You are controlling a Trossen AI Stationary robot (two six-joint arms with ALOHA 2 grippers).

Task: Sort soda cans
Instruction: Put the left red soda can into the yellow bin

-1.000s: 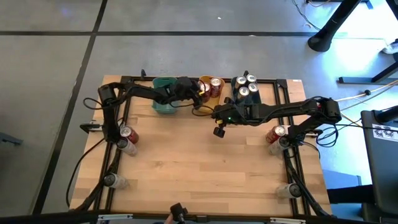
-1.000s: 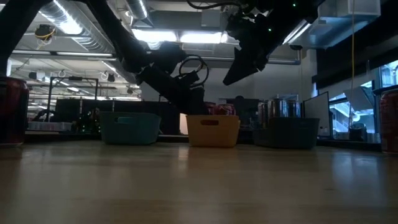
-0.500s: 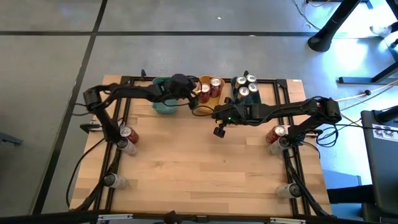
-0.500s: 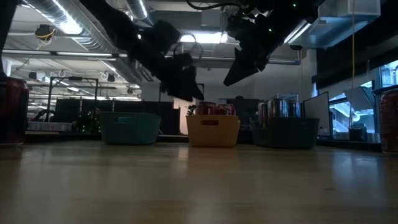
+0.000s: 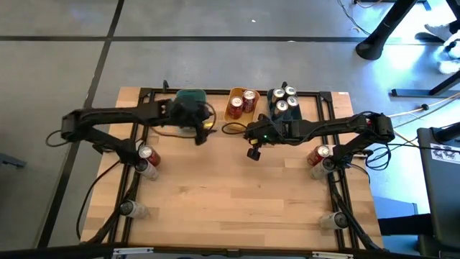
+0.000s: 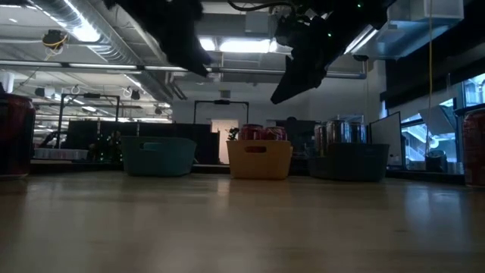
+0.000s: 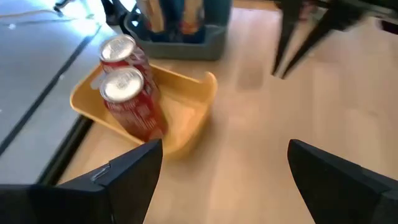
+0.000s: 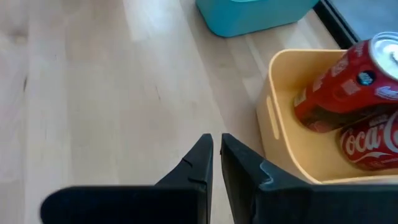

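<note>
Two red soda cans (image 5: 241, 101) stand upright in the yellow bin (image 7: 186, 121). Several silver-topped cans (image 5: 284, 100) fill the dark grey bin (image 6: 347, 160). More cans stand by the left (image 5: 147, 154) and right (image 5: 320, 153) table edges. My left gripper (image 7: 224, 180) is open and empty, raised over the teal bin (image 5: 188, 94), a little left of the yellow bin. My right gripper (image 8: 215, 163) is shut and empty, hanging above bare wood just near of the yellow bin.
The three bins sit in a row along the table's far edge: teal (image 6: 159, 155), yellow (image 6: 259, 158), grey. Single cans stand at the near-left (image 5: 129, 208) and near-right (image 5: 329, 219) corners. The wide middle of the wooden table (image 5: 237, 194) is bare.
My left gripper has drawn back from the yellow bin, rising and swinging toward the table's left until it hangs over the teal bin. The two red cans stay standing in the yellow bin. My right arm has kept still.
</note>
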